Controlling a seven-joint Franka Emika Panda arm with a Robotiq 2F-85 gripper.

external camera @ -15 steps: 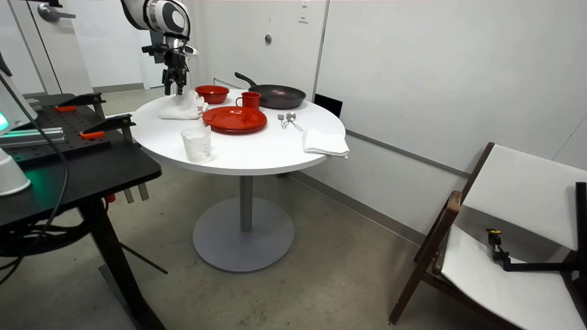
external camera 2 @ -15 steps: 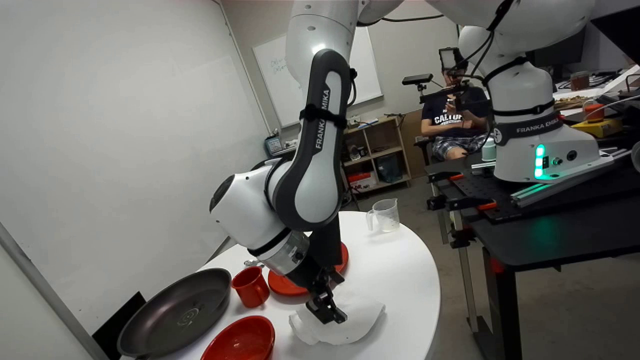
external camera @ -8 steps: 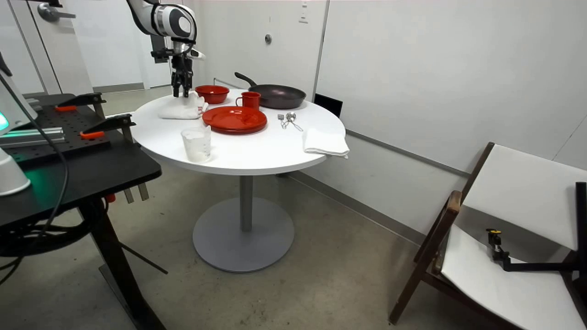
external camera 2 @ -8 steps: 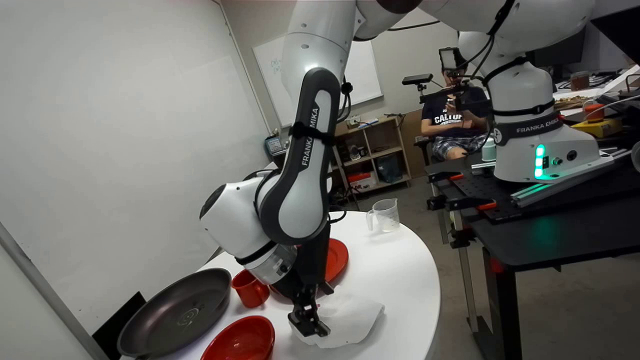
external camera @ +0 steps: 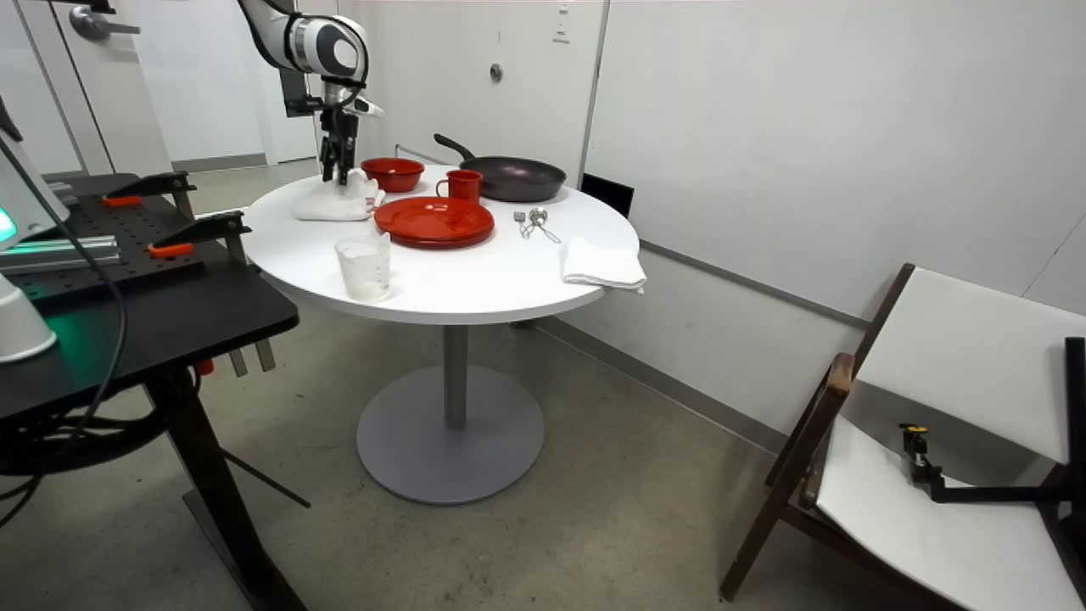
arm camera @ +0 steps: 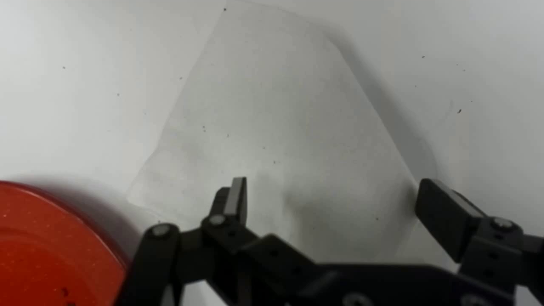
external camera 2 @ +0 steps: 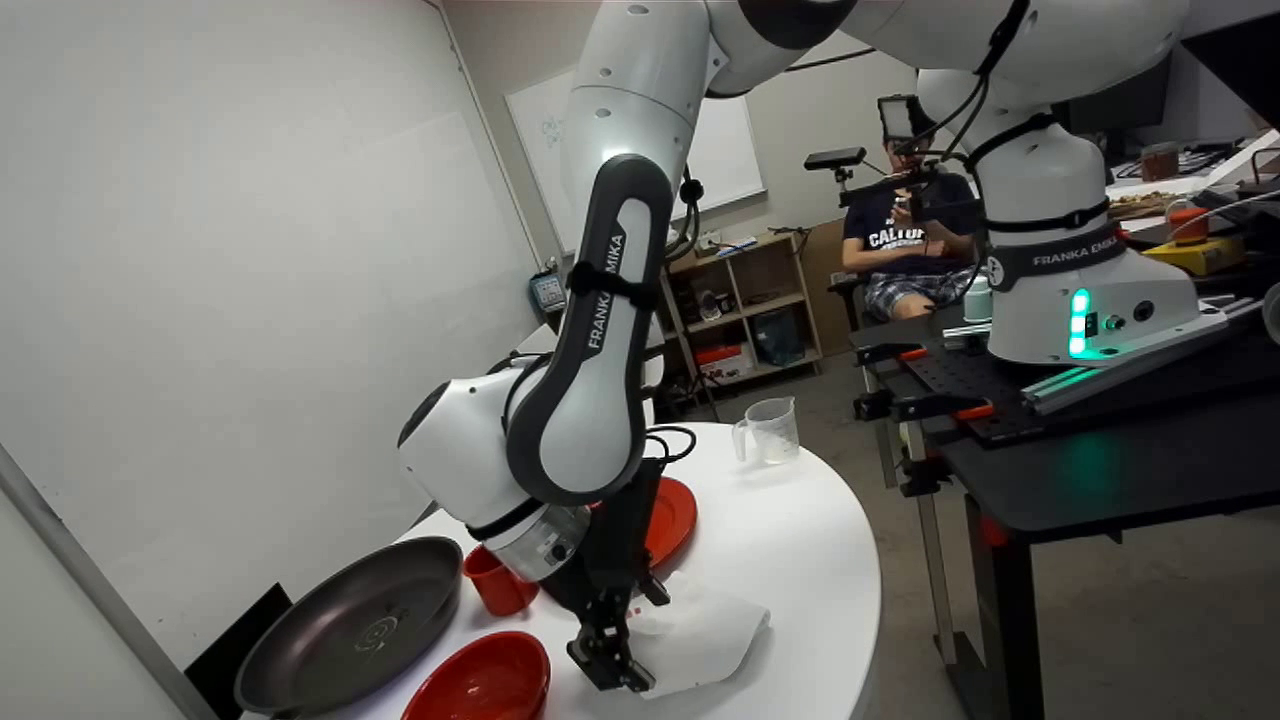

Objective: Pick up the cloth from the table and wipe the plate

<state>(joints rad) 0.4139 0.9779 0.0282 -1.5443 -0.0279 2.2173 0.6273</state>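
"Hanging over what, that black two-fingered tool (arm camera: 332, 183) on the white arm (external camera 2: 590, 440)?"

"Over the small white folded cloth (arm camera: 272, 110), which lies on the round white-topped counter (external camera: 475, 280)."

"And how do the tool's fingers (arm camera: 233, 199) stand?"

"Apart, with the cloth showing below and between them in the wrist view. Whether they touch it is unclear."

"Where does the wide, flat, bright-red plate (external camera: 433, 218) sit?"

"On the same counter, just beside the cloth, near a translucent measuring jug (external camera: 365, 271) in an exterior view. A red mug (external camera: 463, 185) stands just behind the plate, next to a dark round frying pan (external camera: 513, 180), with a deep red bowl (external camera: 393, 175) nearby."

"And the larger white cloth (external camera: 602, 265)?"

"Draped over the counter's rim, well apart from the tool."
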